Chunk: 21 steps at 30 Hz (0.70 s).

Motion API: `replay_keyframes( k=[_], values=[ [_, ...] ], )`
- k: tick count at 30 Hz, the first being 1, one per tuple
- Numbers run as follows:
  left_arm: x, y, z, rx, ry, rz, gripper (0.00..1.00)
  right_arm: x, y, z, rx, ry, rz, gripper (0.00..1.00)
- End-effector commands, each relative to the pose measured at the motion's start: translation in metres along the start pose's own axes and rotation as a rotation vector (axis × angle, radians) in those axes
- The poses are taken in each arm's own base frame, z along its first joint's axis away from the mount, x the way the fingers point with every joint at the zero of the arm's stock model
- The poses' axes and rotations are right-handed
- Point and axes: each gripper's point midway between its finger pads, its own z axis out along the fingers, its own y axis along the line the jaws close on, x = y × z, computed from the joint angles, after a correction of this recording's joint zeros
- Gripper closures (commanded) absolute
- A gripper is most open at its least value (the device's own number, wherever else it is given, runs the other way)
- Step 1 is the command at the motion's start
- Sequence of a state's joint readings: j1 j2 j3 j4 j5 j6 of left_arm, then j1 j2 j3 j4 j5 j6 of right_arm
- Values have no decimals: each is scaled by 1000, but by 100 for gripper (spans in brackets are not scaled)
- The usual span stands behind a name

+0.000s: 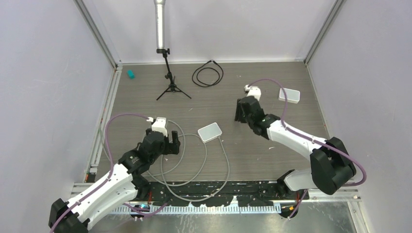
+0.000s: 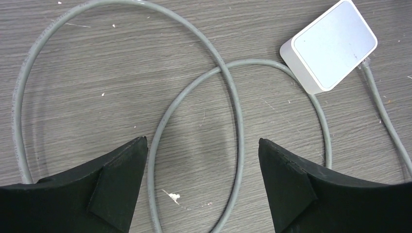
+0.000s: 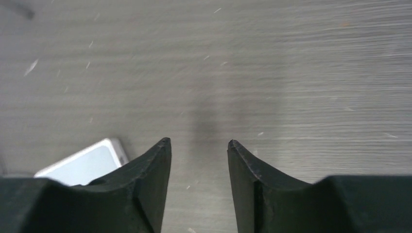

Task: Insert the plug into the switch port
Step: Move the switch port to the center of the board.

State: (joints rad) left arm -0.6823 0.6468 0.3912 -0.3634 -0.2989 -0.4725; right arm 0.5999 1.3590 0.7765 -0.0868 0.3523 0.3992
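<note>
The white switch [image 1: 209,132] lies flat mid-table; it also shows in the left wrist view [image 2: 335,46] and as a corner in the right wrist view [image 3: 82,162]. A grey cable [image 1: 194,167] loops from it toward the front edge. The cable's clear plug [image 2: 367,62] rests against the switch's side; I cannot tell whether it sits in a port. My left gripper [image 1: 173,141] [image 2: 201,141] hovers open over the cable loops, holding nothing. Right of the switch, my right gripper [image 1: 241,112] [image 3: 199,141] is open over bare table.
A second white box [image 1: 289,94] lies at the back right. A coiled black cable [image 1: 208,74], a small black tripod [image 1: 171,83] and a teal object [image 1: 130,74] sit along the back. Walls close in three sides.
</note>
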Motion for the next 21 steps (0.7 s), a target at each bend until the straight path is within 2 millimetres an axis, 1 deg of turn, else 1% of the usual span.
replay_keyframes(
  k=[1, 2, 3, 4, 6, 9, 11, 13, 15, 16, 17, 19, 21],
  values=[
    [-10, -1, 0, 3, -59, -31, 15, -33, -61, 1, 250, -19, 241, 44],
    [-10, 0, 0, 4, -67, -35, 15, -38, -77, 4, 302, -21, 303, 42],
    [-11, -1, 0, 7, -76, -38, 15, -44, -100, 7, 370, -31, 366, 40],
    [-11, -1, 0, 11, -78, -40, 15, -49, -116, 9, 417, -42, 415, 39],
    [-11, -2, -1, 25, -90, -42, 16, -57, -135, 16, 456, -28, 464, 39],
    [-12, -3, -3, 37, -104, -47, 16, -67, -168, 21, 591, -20, 479, 38],
    [-12, -3, -3, 40, -109, -49, 16, -79, -189, 21, 677, -54, 488, 32],
    [-12, -3, -4, 43, -111, -49, 16, -88, -206, 25, 714, -69, 512, 29],
    [-12, -3, -3, 43, -108, -49, 16, -95, -224, 31, 745, -63, 540, 29],
    [-11, -4, -2, 44, -102, -47, 16, -102, -232, 33, 756, -58, 560, 29],
    [-11, -4, -2, 45, -98, -45, 17, -103, -241, 38, 764, -51, 581, 29],
    [-10, -6, -1, 47, -89, -41, 17, -108, -270, 42, 802, -58, 637, 29],
    [-9, -6, -1, 49, -83, -37, 17, -110, -293, 47, 829, -58, 685, 29]
  ],
)
